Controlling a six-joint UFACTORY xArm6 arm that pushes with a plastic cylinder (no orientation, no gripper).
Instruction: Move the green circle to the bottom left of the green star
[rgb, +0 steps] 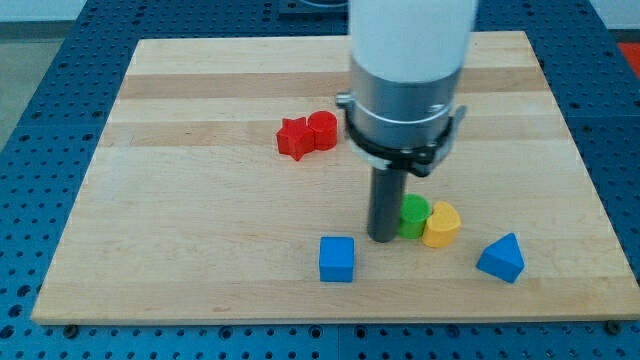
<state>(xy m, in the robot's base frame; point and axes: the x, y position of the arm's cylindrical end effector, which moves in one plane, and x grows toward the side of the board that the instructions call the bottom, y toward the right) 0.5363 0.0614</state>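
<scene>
Green circle (412, 216) sits on the wooden board (200, 150), right of centre and toward the view's bottom. The yellow block (441, 224), rounded in shape, touches it on the view's right. The arm's dark rod comes down just left of the circle, and my tip (381, 238) rests on the board against or just beside the circle's left edge; whether they actually touch cannot be told. The arm has no claw, only this rod, so nothing is held. A blue cube (337, 259) lies near the tip, below and to the view's left. A blue triangle (501, 258) lies below and right of the yellow block. Farther up, left of the arm, a red star (294, 137) and a red circle (322, 130) touch each other. No green star shows; the arm's white body hides part of the board.
</scene>
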